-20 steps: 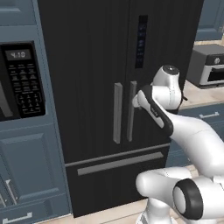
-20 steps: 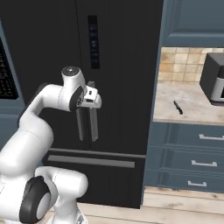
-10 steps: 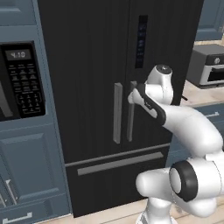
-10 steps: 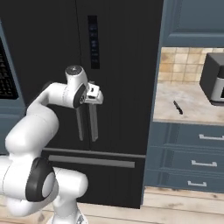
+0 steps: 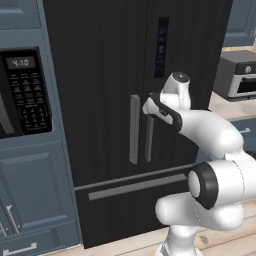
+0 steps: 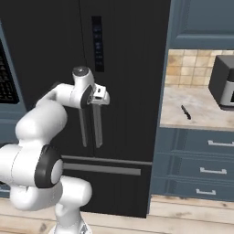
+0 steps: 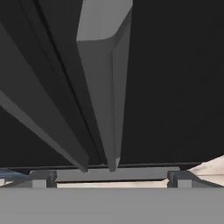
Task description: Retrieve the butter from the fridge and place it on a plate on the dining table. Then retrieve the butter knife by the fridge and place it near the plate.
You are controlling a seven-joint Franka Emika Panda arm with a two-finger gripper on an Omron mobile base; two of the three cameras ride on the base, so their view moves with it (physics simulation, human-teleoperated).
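While the arm reaches forward, the end effector (image 6: 101, 96) sits at the top of the right-hand door handle (image 6: 97, 125) of the fridge (image 6: 132, 68), level with the lower end of the display strip (image 6: 96, 43). In the hand view the two fingertips (image 7: 43, 178) stand wide apart at the bottom edge, and the right handle (image 7: 103, 83) runs up between them toward 12 o'clock; neither pad can be seen touching it. The left handle (image 7: 39, 118) crosses that view from 10 o'clock down toward 6 o'clock, just beside the first. Whether the fingers already straddle the bar or stop short of it cannot be told.

Both fridge doors are closed; the drawer bar (image 5: 135, 186) lies below the handles. The butter is not visible with the doors closed.

In the right base view the butter knife (image 6: 185, 112) lies on the marbled desk (image 6: 183, 114) at 3 o'clock from the fridge, well apart from the end effector, blade pointing roughly toward 11 o'clock. A dark toaster oven (image 6: 225, 82) stands on the same desk at 2 o'clock from the knife. In the left base view a microwave (image 5: 22, 90) sits in the blue-grey cabinet at 9 o'clock from the fridge.
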